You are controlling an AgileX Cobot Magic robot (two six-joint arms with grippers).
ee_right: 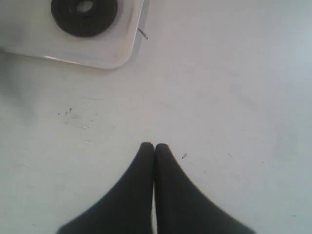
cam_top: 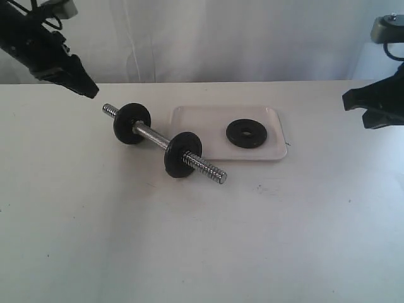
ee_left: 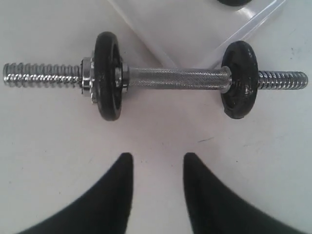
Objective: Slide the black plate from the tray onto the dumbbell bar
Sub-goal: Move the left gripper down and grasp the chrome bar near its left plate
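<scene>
1. White tabletop (cam_top: 189,252) carries everything.
2. White shallow rectangular tray (cam_top: 202,126) lies right of centre.
3. Chrome threaded dumbbell bar (cam_top: 151,134), just left of it, wears two black discs (cam_top: 132,123).
4. Round black plate (cam_top: 237,134) lies flat on the tray: pinch its rim, tip it upright, line the hole with the bar's near end.
5. Left gripper (ee_left: 157,165) stands part open, empty; right gripper (ee_right: 154,146) is closed, empty.

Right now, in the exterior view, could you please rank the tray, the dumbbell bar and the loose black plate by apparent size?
1. tray, largest in area.
2. dumbbell bar, about as long as the tray but thin.
3. black plate on the tray, smallest.
</scene>
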